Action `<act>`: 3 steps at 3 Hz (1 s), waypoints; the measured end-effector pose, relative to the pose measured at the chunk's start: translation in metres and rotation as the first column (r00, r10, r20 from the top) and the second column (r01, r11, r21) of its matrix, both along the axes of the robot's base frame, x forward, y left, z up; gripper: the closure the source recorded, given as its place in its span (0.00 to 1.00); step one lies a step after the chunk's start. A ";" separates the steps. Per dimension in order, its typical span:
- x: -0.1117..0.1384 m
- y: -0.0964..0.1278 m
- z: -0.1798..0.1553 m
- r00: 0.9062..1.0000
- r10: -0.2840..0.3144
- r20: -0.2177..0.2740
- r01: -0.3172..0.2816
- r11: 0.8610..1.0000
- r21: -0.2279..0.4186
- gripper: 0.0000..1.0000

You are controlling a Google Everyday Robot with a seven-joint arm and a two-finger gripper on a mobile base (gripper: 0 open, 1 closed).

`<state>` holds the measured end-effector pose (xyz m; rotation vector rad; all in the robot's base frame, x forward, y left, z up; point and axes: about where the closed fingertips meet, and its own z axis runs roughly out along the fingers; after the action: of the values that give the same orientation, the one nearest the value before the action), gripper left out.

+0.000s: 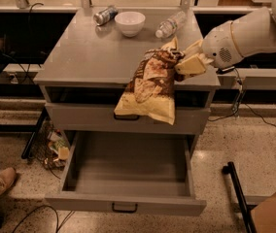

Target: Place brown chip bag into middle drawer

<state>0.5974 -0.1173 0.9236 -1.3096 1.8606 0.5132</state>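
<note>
Brown chip bag [150, 84] dangles long-ways down from the tool [182, 66] pinching its top end, open middle drawer [128, 169] straight below, slightly forward

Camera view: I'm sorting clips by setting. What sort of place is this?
Probably a robotics lab: grey metal cabinet, loose cables on the floor, and a claw near the cabinet's front corner holding the brown chip bag above the open middle drawer.
</note>
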 end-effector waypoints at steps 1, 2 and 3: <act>-0.009 0.007 -0.017 0.999 0.003 -0.044 -0.002 1.000 0.006 1.00; -0.045 0.027 -0.039 0.993 -0.010 -0.119 0.019 0.997 0.074 1.00; -0.085 0.053 -0.082 0.973 -0.025 -0.229 0.062 0.986 0.155 1.00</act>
<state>0.5128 -0.0646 0.8419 -1.1380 1.9810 0.8014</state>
